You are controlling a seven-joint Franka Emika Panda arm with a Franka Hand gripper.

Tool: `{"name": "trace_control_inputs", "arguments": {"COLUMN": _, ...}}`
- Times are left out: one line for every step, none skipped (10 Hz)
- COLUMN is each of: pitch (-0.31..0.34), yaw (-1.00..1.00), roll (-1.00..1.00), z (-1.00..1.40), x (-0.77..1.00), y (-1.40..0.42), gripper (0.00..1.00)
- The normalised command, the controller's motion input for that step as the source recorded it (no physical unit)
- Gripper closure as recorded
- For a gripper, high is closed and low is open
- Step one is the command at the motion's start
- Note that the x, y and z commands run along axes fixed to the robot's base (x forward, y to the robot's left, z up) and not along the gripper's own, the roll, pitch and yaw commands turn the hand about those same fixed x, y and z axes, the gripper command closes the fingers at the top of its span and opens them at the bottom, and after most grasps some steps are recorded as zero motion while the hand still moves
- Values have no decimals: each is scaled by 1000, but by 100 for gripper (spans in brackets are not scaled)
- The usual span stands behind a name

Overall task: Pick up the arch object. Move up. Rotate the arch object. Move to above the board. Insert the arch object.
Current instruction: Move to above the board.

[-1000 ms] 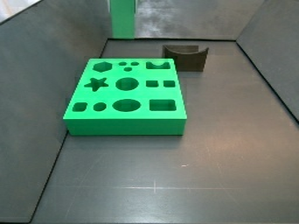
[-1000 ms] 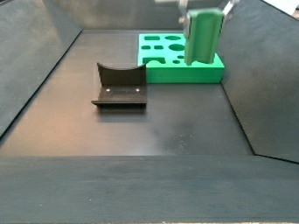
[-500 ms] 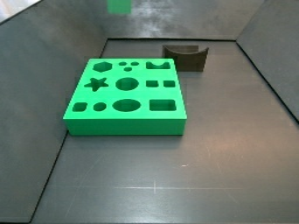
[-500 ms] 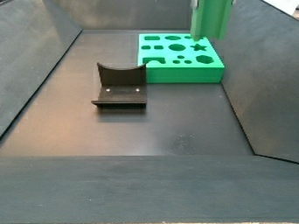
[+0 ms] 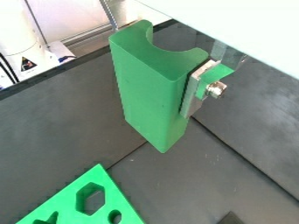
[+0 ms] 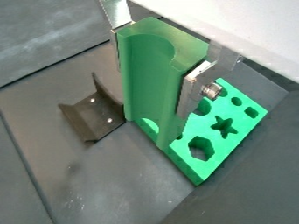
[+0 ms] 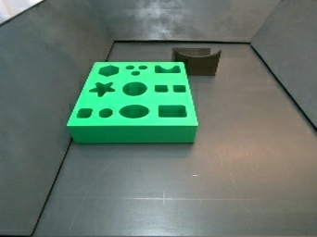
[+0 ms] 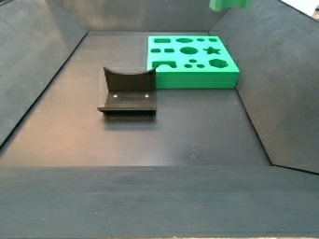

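Pincer (image 5: pixel 176 80) clamped on the arch object (image 5: pixel 149 87), silver fingers (image 5: pixel 200 83) flat vs. its sides in both wrist views, block well clear of the floor. Looks like the lift is done, so rotate comes next, I'd guess, then carry over the board (image 7: pixel 133 100) and line up w/ the arch cutout (image 7: pixel 166 68) near the board's back edge. That needs the notch end turned to match before lowering. Board sits by the left wall of the floor in a side view; dark brown block (image 7: pixel 197 59) at the back. Hard to see: in a side view only a green sliver (image 8: pixel 232 4) shows at the frame edge; arm itself out of shot. Far finger mostly hidden behind the block.
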Motion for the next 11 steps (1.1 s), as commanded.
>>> {"name": "trace_control_inputs", "arguments": {"pitch": 45, "yaw": -509, "roll": 31, "z": 174, "x": 303, "y": -1000, "gripper": 100}}
{"name": "trace_control_inputs", "arguments": {"pitch": 81, "yaw": -256, "roll": 19, "z": 182, "x": 312, "y": -1000, "gripper": 100}}
{"name": "trace_control_inputs", "arguments": {"pitch": 97, "yaw": -157, "roll": -20, "z": 185, "x": 319, "y": -1000, "gripper": 100}}
{"name": "trace_control_inputs", "arguments": {"pitch": 117, "yaw": -52, "roll": -15, "z": 185, "x": 326, "y": -1000, "gripper": 100}}
{"name": "trace_control_inputs", "arguments": {"pitch": 121, "yaw": -26, "roll": -4, "z": 186, "x": 332, "y": -1000, "gripper": 100}}
{"name": "trace_control_inputs", "arguments": {"pitch": 132, "yaw": -9, "roll": -8, "z": 190, "x": 346, "y": -1000, "gripper": 100}}
{"name": "trace_control_inputs", "arguments": {"pitch": 126, "yaw": 6, "roll": 4, "z": 193, "x": 359, "y": -1000, "gripper": 100}}
{"name": "trace_control_inputs", "arguments": {"pitch": 128, "yaw": 1, "roll": 19, "z": 194, "x": 365, "y": -1000, "gripper": 100}}
{"name": "trace_control_inputs", "arguments": {"pitch": 130, "yaw": 9, "roll": 22, "z": 198, "x": 393, "y": -1000, "gripper": 100}}
{"name": "trace_control_inputs", "arguments": {"pitch": 138, "yaw": 11, "roll": 31, "z": 201, "x": 418, "y": -1000, "gripper": 100}}
{"name": "trace_control_inputs", "arguments": {"pitch": 139, "yaw": 12, "roll": 64, "z": 172, "x": 383, "y": -830, "gripper": 100}}
